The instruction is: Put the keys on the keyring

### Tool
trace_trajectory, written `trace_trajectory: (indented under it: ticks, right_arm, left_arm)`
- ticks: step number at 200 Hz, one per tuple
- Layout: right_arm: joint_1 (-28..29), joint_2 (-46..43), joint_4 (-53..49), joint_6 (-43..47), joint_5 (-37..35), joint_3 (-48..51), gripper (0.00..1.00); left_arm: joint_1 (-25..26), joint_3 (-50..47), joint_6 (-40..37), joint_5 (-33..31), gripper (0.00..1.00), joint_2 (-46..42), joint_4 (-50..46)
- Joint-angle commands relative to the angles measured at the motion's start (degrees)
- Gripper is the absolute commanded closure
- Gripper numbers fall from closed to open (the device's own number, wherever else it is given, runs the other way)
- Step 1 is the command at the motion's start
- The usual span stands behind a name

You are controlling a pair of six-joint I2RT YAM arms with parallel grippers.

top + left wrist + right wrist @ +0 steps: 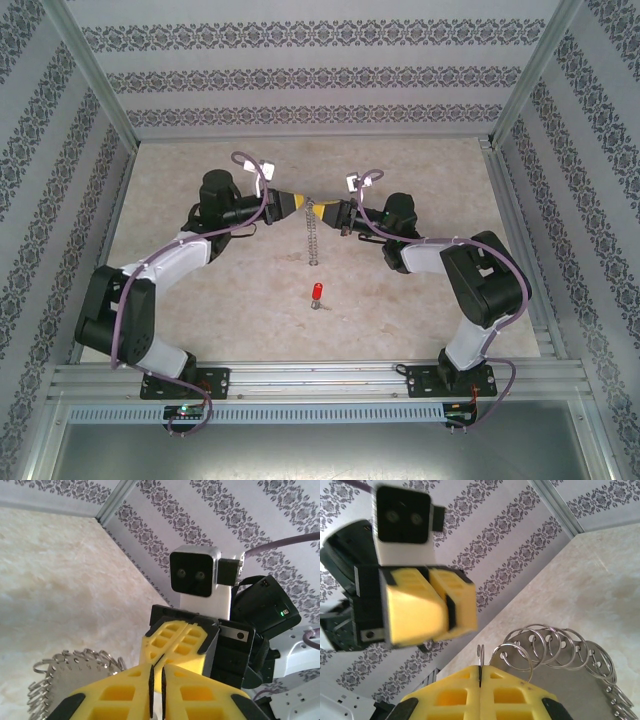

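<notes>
Keyring (570, 682) clamped in right tool (481, 674); left tool (156, 675) near-shut, not yet holding it.

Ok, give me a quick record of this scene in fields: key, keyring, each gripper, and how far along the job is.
key: red head, lying on the table nearer the arm bases than the grippers, touched by neither gripper
keyring: grey loop fringed with wire rings, hanging below the meeting fingertips
left gripper: nearly shut, not yet holding the keyring
right gripper: shut on the keyring, tip to tip with the left
progress: key not yet on the keyring
</notes>
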State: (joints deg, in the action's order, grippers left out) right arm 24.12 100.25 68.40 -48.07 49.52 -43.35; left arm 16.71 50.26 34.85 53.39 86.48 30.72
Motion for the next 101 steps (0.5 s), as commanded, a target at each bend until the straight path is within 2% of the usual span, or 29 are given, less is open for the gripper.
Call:
trace_trajectory:
  ticks: [1, 28, 101]
  right_arm:
    - [-0.3, 0.66, 6.22, -1.58, 0.14, -1.39, 1.0]
    - [-0.3, 0.78, 6.3, -1.73, 0.04, -1.51, 1.0]
    - [-0.3, 1.94, 7.22, -2.66, -0.02, -2.0, 1.0]
  left_arm:
    - [-0.35, -2.89, 6.01, 3.55, 0.88, 1.92, 10.26]
    - [-0.05, -4.99, 8.36, 3.05, 0.88, 2.57, 16.29]
    - [0.95, -4.21, 8.44, 2.52, 0.88, 3.01, 16.77]
